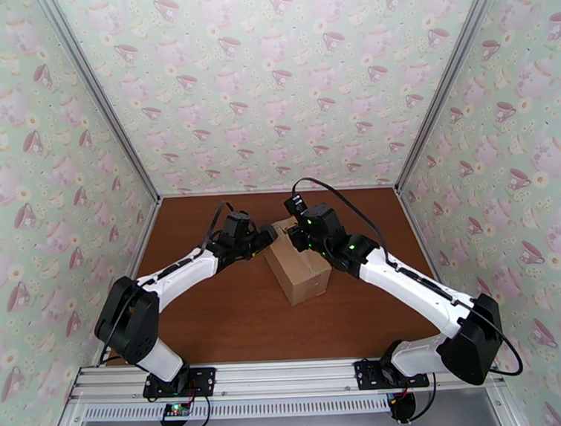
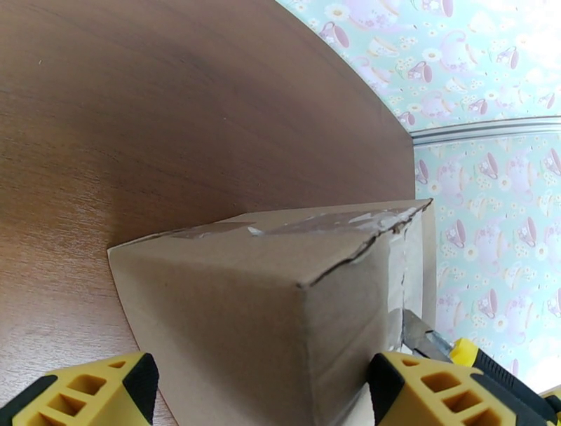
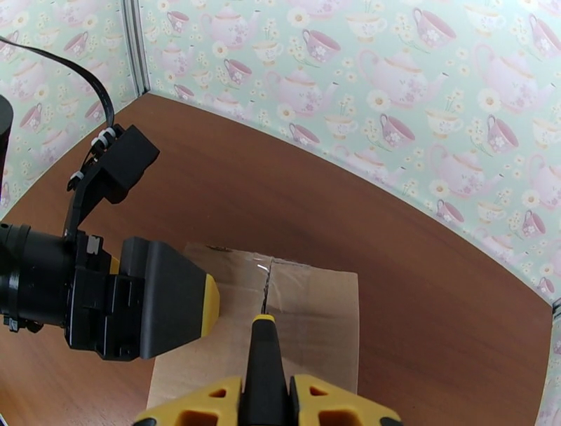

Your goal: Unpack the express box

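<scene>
Straddling the express box (image 1: pixel 299 269) with spread fingers, left end effector (image 2: pixel 263 392); right end effector (image 3: pixel 266 403) clenches a knife (image 3: pixel 265 357) at the tape seam (image 3: pixel 266 287).

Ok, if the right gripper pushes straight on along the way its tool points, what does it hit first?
The express box: the right gripper is shut on a cutter whose blade already seems to sit at the clear tape seam on top, though true depth is unclear.
</scene>
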